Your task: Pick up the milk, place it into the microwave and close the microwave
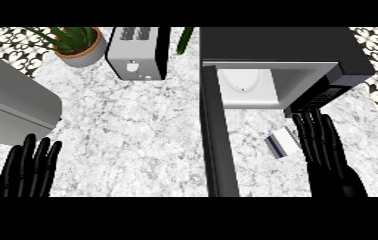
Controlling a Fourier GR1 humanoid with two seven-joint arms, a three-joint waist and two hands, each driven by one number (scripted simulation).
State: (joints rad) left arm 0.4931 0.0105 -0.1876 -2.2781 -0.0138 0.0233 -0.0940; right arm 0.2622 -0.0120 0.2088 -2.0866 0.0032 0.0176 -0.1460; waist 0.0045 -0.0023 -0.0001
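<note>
Milk carton on the counter, microwave open, both hands empty.

Left hand (29, 166) rests at the lower left edge, fingers straight and up, holding nothing. Right hand (325, 151) at lower right, fingers straight and spread a little, just beside the milk (283, 142); can't tell if they touch it. Milk lies flat on the marble counter (140, 129), in front of the microwave (284, 49) cavity, between the hand and the open door (218, 139), which swings out toward the near edge. White turntable plate (247, 83) visible inside. Farther back: toaster (136, 51) left of the microwave, potted plant (76, 44) at far left, large grey appliance at the left edge.
</note>
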